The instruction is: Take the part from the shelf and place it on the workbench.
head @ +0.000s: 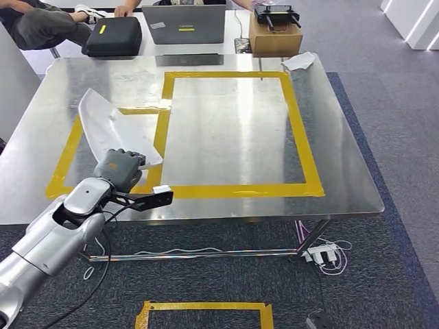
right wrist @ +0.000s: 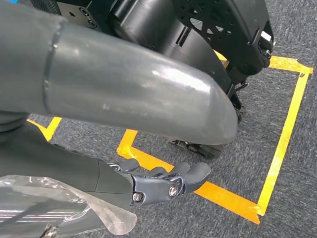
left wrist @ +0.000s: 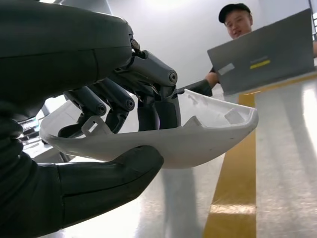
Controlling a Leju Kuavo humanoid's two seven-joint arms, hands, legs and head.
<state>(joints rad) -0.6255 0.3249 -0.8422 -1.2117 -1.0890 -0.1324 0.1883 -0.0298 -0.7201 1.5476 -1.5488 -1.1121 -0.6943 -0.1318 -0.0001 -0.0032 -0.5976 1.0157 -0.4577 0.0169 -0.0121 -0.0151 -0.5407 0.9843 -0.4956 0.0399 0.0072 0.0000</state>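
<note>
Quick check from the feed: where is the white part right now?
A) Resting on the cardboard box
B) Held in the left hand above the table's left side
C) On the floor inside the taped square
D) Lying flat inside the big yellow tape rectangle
B. The left hand grips the white part over the left side of the metal table, thumb under it and fingers on top in the left wrist view.

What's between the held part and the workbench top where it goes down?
Nothing visible. The left hand holds the white part over the workbench, above the small taped box; the steel below looks bare.
</note>
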